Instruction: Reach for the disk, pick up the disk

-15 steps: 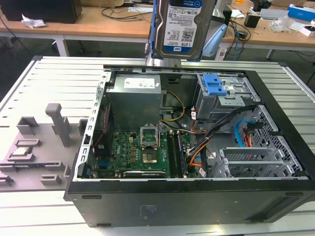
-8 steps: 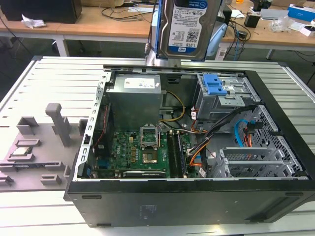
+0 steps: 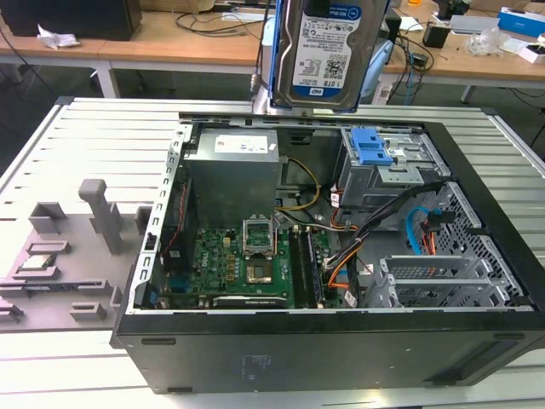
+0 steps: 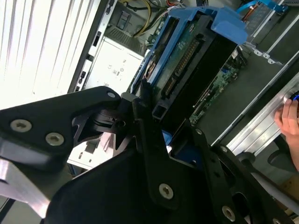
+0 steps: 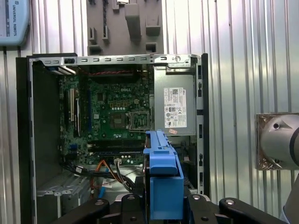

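Observation:
The disk [image 3: 328, 51], silver-grey with a white-and-blue label facing the camera, hangs upright high over the far side of the open computer case [image 3: 324, 341]. It is clear of the case. In the second wrist view my gripper [image 4: 168, 116] is shut on the disk [image 4: 187, 60], its black fingers [image 4: 140, 100] pressed against the blue bracket, with the connector edge facing the wrist camera. The first wrist view looks straight down the blue bracket of the disk [image 5: 163, 179], which sits between the two black finger links above the case.
Inside the case lie a green motherboard [image 3: 247, 260], a grey power supply [image 3: 234, 170] and the grey drive cage with its blue latch [image 3: 375, 149]. A grey fixture plate [image 3: 68, 247] is at the exterior view's left. A person's hand [image 4: 289, 121] rests by the case rim.

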Robot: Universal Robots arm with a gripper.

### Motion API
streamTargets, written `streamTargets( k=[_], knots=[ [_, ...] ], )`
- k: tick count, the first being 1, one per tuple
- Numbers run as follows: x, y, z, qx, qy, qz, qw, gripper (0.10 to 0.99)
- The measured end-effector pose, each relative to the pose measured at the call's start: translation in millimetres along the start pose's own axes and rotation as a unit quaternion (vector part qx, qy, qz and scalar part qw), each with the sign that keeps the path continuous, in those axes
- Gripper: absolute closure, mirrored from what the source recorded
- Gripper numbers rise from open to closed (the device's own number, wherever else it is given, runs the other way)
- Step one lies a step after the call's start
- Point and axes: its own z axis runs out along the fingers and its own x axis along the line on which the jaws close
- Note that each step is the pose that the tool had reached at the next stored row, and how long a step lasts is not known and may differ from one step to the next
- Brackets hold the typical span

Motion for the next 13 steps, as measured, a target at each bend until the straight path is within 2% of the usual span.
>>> streamTargets(
  k=[13],
  knots=[
    [25.7,-1.2,1.2,0.0001,0.0033,0.001,1.0000,0.722]
  ],
)
